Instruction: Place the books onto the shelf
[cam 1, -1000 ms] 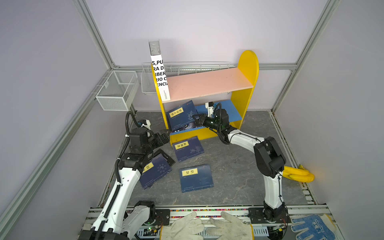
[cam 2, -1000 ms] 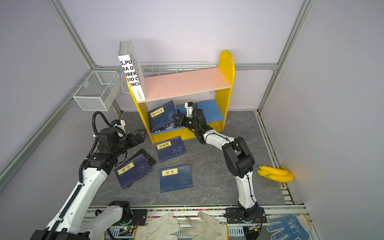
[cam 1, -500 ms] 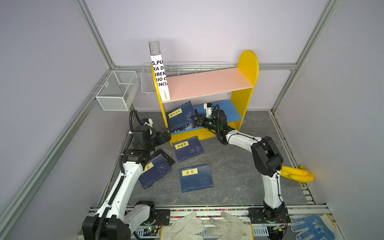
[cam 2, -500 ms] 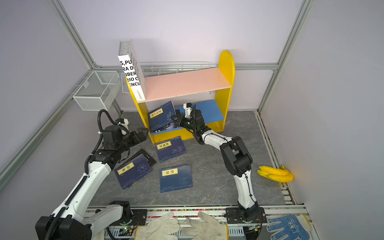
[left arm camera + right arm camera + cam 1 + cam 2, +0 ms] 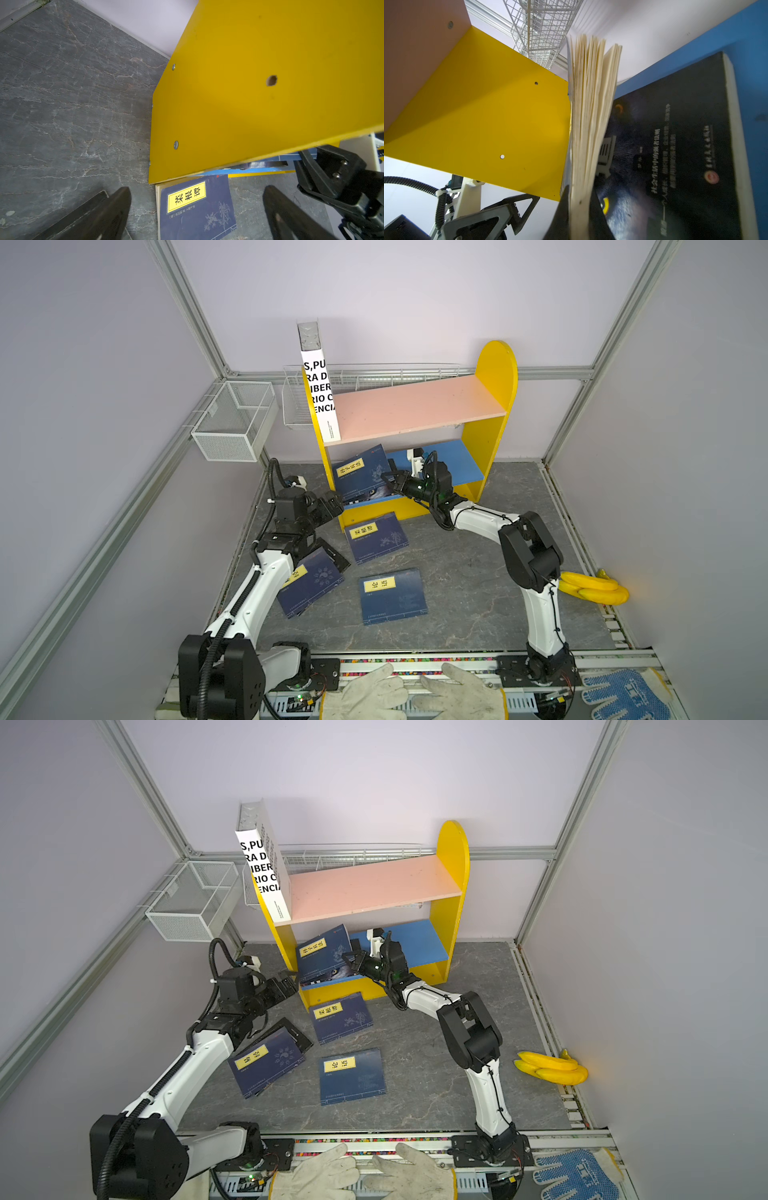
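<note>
**Item in hand.** A navy book [image 5: 360, 472] stands on edge, leaning, at the left end of the shelf [image 5: 415, 406]. It is on the blue lower board [image 5: 457, 466], close to the yellow side panel [image 5: 488, 114]. The right gripper [image 5: 388, 483] has its fingers clenched on this book's open edge, and the pages fan out beyond the grip. A black book [image 5: 675, 145] lies flat on the same board beside it. Whether the navy book's lower edge bears on the black book or on the board cannot be made out.

**Step.** Judged to be seating this book on the lower tier. The next move calls for squaring it against the side panel, or laying it flat, before letting go. Released at this lean, it would likely flop open.

**Other arm.** The left gripper [image 5: 332, 506] hovers just outside the shelf's left side panel, fingers spread wide and grasping nothing.

**Count.**
- **Navy:** four. One is the held book. On the tabletop [image 5: 457, 572] lie a second navy book [image 5: 376, 537] just before the shelf's base, a third navy book [image 5: 392, 595] farther out, and a fourth navy book [image 5: 311, 583] farther out to the left.
- **Black:** two. One is on the lower board. A second black book [image 5: 337, 560] lies partly under the fourth navy book.
- **White:** one. The white book [image 5: 320, 393] stands upright at the left end of the pink upper board [image 5: 436, 398].
</note>
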`<act>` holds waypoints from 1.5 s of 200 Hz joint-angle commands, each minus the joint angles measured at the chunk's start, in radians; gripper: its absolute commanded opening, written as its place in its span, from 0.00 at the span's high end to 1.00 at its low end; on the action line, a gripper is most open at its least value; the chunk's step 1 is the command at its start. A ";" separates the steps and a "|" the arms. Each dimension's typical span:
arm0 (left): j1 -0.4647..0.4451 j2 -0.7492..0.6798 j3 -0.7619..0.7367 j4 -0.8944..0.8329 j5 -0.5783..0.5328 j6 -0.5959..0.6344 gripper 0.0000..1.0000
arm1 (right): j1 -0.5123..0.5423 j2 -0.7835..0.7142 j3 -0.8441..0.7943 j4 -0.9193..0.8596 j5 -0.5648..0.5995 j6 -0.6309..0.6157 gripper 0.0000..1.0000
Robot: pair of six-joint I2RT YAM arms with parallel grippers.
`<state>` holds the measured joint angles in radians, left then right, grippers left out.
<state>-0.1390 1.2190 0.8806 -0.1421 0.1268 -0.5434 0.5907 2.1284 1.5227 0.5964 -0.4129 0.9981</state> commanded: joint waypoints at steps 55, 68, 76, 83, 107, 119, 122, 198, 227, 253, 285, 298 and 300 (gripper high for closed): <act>0.005 0.057 0.024 0.079 -0.004 -0.024 0.01 | 0.008 0.002 -0.012 -0.031 -0.101 0.014 0.88; 0.005 0.066 0.028 0.090 -0.004 -0.028 0.01 | 0.003 -0.003 -0.026 -0.026 -0.098 0.017 0.88; 0.004 0.072 0.030 0.093 -0.003 -0.031 0.01 | -0.001 -0.005 -0.032 -0.026 -0.102 0.019 0.88; 0.004 0.078 0.033 0.096 -0.001 -0.033 0.00 | -0.003 -0.008 -0.037 -0.027 -0.100 0.022 0.88; 0.003 0.098 0.043 0.101 -0.002 -0.036 0.00 | -0.002 -0.007 -0.033 -0.039 -0.099 0.019 0.88; 0.000 0.106 0.046 0.106 -0.009 -0.041 0.00 | 0.005 -0.002 -0.027 -0.042 -0.098 0.016 0.88; 0.000 0.107 0.046 0.108 -0.011 -0.042 0.00 | 0.007 0.001 -0.024 -0.044 -0.098 0.014 0.88; -0.061 0.197 0.072 0.136 -0.142 -0.084 0.00 | 0.036 0.025 0.006 -0.108 -0.099 -0.007 0.87; -0.079 0.233 0.079 0.136 -0.194 -0.107 0.00 | 0.042 0.026 -0.010 -0.121 -0.093 -0.012 0.88; -0.098 0.262 0.084 0.107 -0.244 -0.128 0.02 | 0.042 0.021 -0.012 -0.152 -0.083 -0.027 0.88; -0.103 0.279 0.078 0.074 -0.288 -0.151 0.04 | 0.041 0.001 0.000 -0.235 -0.058 -0.082 0.85; -0.105 0.280 0.074 0.065 -0.300 -0.159 0.04 | 0.041 -0.008 0.009 -0.276 -0.044 -0.111 0.83; -0.104 0.280 0.073 0.063 -0.300 -0.161 0.05 | 0.042 -0.009 0.011 -0.282 -0.042 -0.116 0.83</act>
<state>-0.2413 1.4803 0.9390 -0.0315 -0.1074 -0.6735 0.5865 2.1284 1.5181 0.4553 -0.4294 0.9833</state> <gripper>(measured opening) 0.959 0.164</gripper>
